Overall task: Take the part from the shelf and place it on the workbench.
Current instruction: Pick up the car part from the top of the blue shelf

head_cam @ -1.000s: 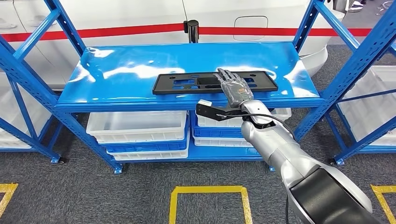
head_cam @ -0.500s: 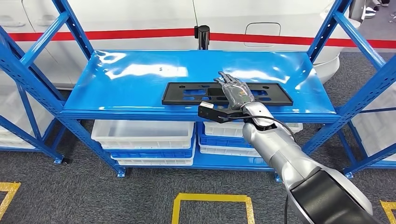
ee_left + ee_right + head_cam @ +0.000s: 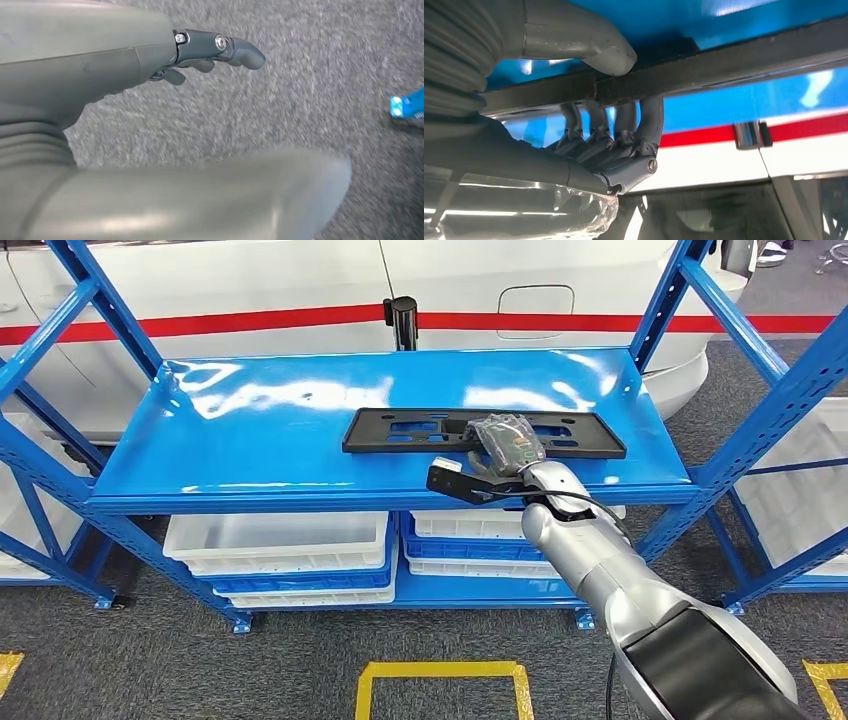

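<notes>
A long flat black part (image 3: 400, 430) with cut-outs lies on the blue shelf (image 3: 260, 445), near its front edge. My right hand (image 3: 505, 443) sits on the middle of the part, its fingers curled down over it. In the right wrist view the dark fingers (image 3: 644, 120) hook over one edge of the black part (image 3: 724, 70), and the grey thumb (image 3: 594, 45) lies against its other side. My left hand (image 3: 150, 65) hangs over grey carpet with its fingers apart and nothing in it.
White trays (image 3: 280, 535) are stacked on the shelf's lower level. Blue uprights (image 3: 735, 430) frame the shelf on both sides. Behind it stand a black post (image 3: 402, 315) with a red barrier belt and a white car. A yellow floor marking (image 3: 440, 670) lies in front.
My right hand's fingers lay flat and stretched over the part; now they are curled around it. The whole picture has shifted a little as the camera moved.
</notes>
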Available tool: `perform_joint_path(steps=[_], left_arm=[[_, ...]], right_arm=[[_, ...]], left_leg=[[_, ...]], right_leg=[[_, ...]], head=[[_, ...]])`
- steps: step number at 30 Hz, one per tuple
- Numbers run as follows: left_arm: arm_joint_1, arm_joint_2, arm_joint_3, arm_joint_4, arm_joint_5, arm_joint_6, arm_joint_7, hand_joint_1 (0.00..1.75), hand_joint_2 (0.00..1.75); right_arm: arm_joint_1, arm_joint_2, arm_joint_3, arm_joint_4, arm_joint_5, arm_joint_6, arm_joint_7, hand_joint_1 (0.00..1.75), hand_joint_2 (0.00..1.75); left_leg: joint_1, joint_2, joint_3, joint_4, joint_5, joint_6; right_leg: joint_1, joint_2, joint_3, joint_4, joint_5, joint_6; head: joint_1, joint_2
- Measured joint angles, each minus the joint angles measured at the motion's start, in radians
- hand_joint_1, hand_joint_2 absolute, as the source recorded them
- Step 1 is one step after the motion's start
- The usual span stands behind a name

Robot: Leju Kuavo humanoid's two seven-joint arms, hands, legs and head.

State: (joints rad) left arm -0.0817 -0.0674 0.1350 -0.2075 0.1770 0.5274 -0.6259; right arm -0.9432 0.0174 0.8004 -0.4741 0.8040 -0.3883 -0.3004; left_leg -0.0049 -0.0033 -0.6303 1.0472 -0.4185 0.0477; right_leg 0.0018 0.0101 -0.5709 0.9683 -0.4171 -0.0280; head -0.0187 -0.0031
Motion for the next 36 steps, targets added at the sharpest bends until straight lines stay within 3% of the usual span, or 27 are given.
perform_joint_path(steps=[2, 3, 6, 9, 11, 12, 13, 15, 16, 17, 18, 20, 22, 25, 27, 28, 29, 30, 32, 33, 36], left_arm=[[0.000, 0.003, 0.005, 0.000, -0.001, -0.002, -0.010, 0.00, 1.75], [-0.001, 0.003, 0.006, 0.000, -0.002, -0.001, -0.010, 0.00, 1.75], [-0.001, 0.003, 0.007, 0.000, -0.007, 0.000, -0.001, 0.00, 1.75], [-0.003, 0.001, 0.007, 0.000, -0.011, -0.001, 0.006, 0.00, 1.75], [-0.003, -0.003, 0.007, 0.000, -0.012, -0.001, 0.008, 0.00, 1.75], [-0.003, -0.006, 0.007, 0.000, -0.013, 0.000, 0.008, 0.00, 1.75], [-0.002, -0.008, 0.008, 0.000, -0.013, 0.000, 0.009, 0.00, 1.75], [-0.002, -0.010, 0.008, 0.000, -0.015, 0.004, 0.008, 0.00, 1.75], [-0.002, -0.009, 0.009, 0.000, -0.017, 0.008, 0.006, 0.00, 1.75], [-0.002, -0.008, 0.011, 0.000, -0.018, 0.013, 0.003, 0.00, 1.75], [-0.001, -0.007, 0.013, 0.000, -0.019, 0.018, 0.001, 0.00, 1.75], [0.001, -0.007, 0.015, 0.000, -0.020, 0.027, -0.003, 0.00, 1.75], [0.003, -0.007, 0.016, 0.000, -0.022, 0.035, -0.002, 0.00, 1.75], [0.003, -0.007, 0.018, 0.000, -0.027, 0.037, 0.009, 0.00, 1.75], [0.003, -0.007, 0.018, 0.000, -0.031, 0.037, 0.020, 0.00, 1.75], [0.003, -0.008, 0.018, 0.000, -0.035, 0.035, 0.031, 0.00, 1.75], [0.003, -0.007, 0.018, 0.000, -0.038, 0.028, 0.045, 0.00, 1.75], [0.002, -0.007, 0.018, 0.000, -0.042, 0.016, 0.061, 0.00, 1.75], [0.000, -0.005, 0.018, 0.000, -0.045, -0.011, 0.086, 0.00, 1.75], [-0.001, -0.004, 0.018, 0.000, -0.047, -0.020, 0.093, 0.00, 1.75], [-0.005, -0.004, 0.017, 0.000, -0.058, -0.025, 0.107, 0.00, 1.75]], right_arm=[[0.000, -0.003, -0.009, -0.010, -0.005, -0.005, -0.007, 1.70, 1.75], [0.000, -0.004, -0.014, -0.016, -0.010, -0.008, -0.012, 1.71, 1.75], [-0.002, -0.011, -0.036, -0.046, -0.029, -0.020, -0.026, 1.71, 1.75], [-0.009, -0.022, -0.052, -0.066, -0.038, -0.026, -0.030, 1.69, 1.75], [-0.005, -0.030, -0.059, -0.077, -0.047, -0.029, -0.037, 1.70, 1.75], [-0.002, -0.033, -0.065, -0.087, -0.054, -0.032, -0.041, 1.68, 1.75], [0.001, -0.038, -0.073, -0.101, -0.062, -0.035, -0.046, 1.69, 1.75], [0.001, -0.051, -0.091, -0.147, -0.077, -0.039, -0.048, 1.68, 1.75], [0.000, -0.059, -0.100, -0.179, -0.081, -0.039, -0.046, 1.69, 1.75], [-0.001, -0.066, -0.110, -0.215, -0.083, -0.038, -0.040, 1.69, 1.75], [-0.001, -0.073, -0.118, -0.249, -0.083, -0.037, -0.033, 1.71, 1.75], [0.001, -0.082, -0.136, -0.315, -0.076, -0.033, -0.016, 1.71, 1.75], [0.004, -0.090, -0.154, -0.374, -0.063, -0.026, -0.003, 1.71, 1.75], [0.010, -0.097, -0.170, -0.443, -0.044, -0.012, 0.005, 1.71, 1.75], [0.022, -0.099, -0.176, -0.471, -0.037, -0.007, 0.007, 1.71, 1.75], [0.029, -0.100, -0.178, -0.483, -0.035, -0.006, 0.008, 1.71, 1.75], [0.034, -0.101, -0.180, -0.492, -0.033, -0.005, 0.008, 1.71, 1.75], [0.038, -0.102, -0.183, -0.503, -0.031, -0.005, 0.010, 1.71, 1.75], [0.040, -0.101, -0.193, -0.521, -0.026, -0.007, 0.012, 1.71, 1.75], [0.042, -0.101, -0.198, -0.527, -0.023, -0.008, 0.014, 1.71, 1.75], [0.056, -0.102, -0.207, -0.535, -0.012, -0.008, 0.017, 1.71, 1.75]], left_leg=[[-0.016, 0.000, 0.023, -0.060, 0.028, 0.018], [-0.021, 0.001, 0.025, -0.067, 0.030, 0.019], [-0.017, 0.004, 0.051, -0.112, 0.052, 0.034], [-0.011, 0.006, 0.060, -0.128, 0.061, 0.039], [-0.008, 0.004, 0.060, -0.127, 0.059, 0.036], [-0.005, 0.002, 0.060, -0.125, 0.057, 0.032], [-0.001, 0.000, 0.060, -0.122, 0.053, 0.027], [0.007, -0.002, 0.055, -0.098, 0.038, 0.006], [0.009, -0.002, 0.047, -0.080, 0.027, -0.006], [0.010, -0.002, 0.038, -0.062, 0.016, -0.017], [0.009, -0.002, 0.031, -0.049, 0.009, -0.025], [0.013, -0.001, 0.025, -0.039, 0.002, -0.031], [0.019, -0.001, 0.016, -0.012, -0.018, -0.039], [0.025, 0.000, -0.062, 0.157, -0.105, -0.054], [0.025, 0.001, -0.119, 0.256, -0.133, -0.054], [0.025, 0.001, -0.124, 0.255, -0.119, -0.050], [0.024, 0.000, -0.107, 0.212, -0.086, -0.043], [0.021, 0.000, -0.075, 0.139, -0.045, -0.032], [0.012, 0.001, -0.016, 0.017, 0.005, -0.011], [0.008, 0.002, -0.001, -0.013, 0.012, -0.004], [0.004, 0.005, 0.008, -0.035, 0.021, 0.006]], right_leg=[[-0.006, 0.001, 0.002, -0.005, -0.001, 0.006], [-0.009, 0.001, 0.002, -0.009, 0.000, 0.011], [-0.007, 0.000, -0.013, 0.013, -0.012, 0.018], [-0.010, -0.001, -0.082, 0.147, -0.069, 0.014], [-0.018, -0.002, -0.142, 0.257, -0.101, 0.023], [-0.023, -0.002, -0.161, 0.286, -0.104, 0.032], [-0.029, -0.003, -0.160, 0.275, -0.092, 0.046], [-0.045, -0.010, -0.103, 0.144, -0.036, 0.079], [-0.048, -0.012, -0.072, 0.083, -0.014, 0.087], [-0.051, -0.012, -0.053, 0.045, -0.001, 0.086], [-0.050, -0.011, -0.048, 0.035, -0.001, 0.078], [-0.047, -0.005, -0.051, 0.045, -0.004, 0.056], [-0.049, -0.003, -0.050, 0.045, -0.005, 0.044], [-0.048, 0.000, -0.046, 0.045, -0.007, 0.038], [-0.043, 0.001, -0.045, 0.045, -0.009, 0.036], [-0.040, 0.001, -0.044, 0.045, -0.010, 0.035], [-0.037, 0.002, -0.042, 0.045, -0.011, 0.034], [-0.035, 0.003, -0.040, 0.044, -0.012, 0.032], [-0.030, 0.005, -0.037, 0.043, -0.012, 0.032], [-0.029, 0.005, -0.036, 0.041, -0.012, 0.033], [-0.027, 0.003, -0.035, 0.033, -0.008, 0.043]], head=[[0.004, 0.000], [0.005, 0.000], [0.005, 0.000], [0.007, 0.000], [0.007, 0.000], [0.007, 0.000], [0.007, 0.000], [0.009, 0.000], [0.011, 0.000], [0.011, 0.000], [0.010, 0.000], [0.006, 0.000], [0.005, 0.000], [0.001, 0.000], [0.000, 0.000], [0.000, 0.000], [0.001, 0.000], [0.001, 0.000], [0.002, 0.000], [0.001, 0.000], [-0.001, 0.000]])
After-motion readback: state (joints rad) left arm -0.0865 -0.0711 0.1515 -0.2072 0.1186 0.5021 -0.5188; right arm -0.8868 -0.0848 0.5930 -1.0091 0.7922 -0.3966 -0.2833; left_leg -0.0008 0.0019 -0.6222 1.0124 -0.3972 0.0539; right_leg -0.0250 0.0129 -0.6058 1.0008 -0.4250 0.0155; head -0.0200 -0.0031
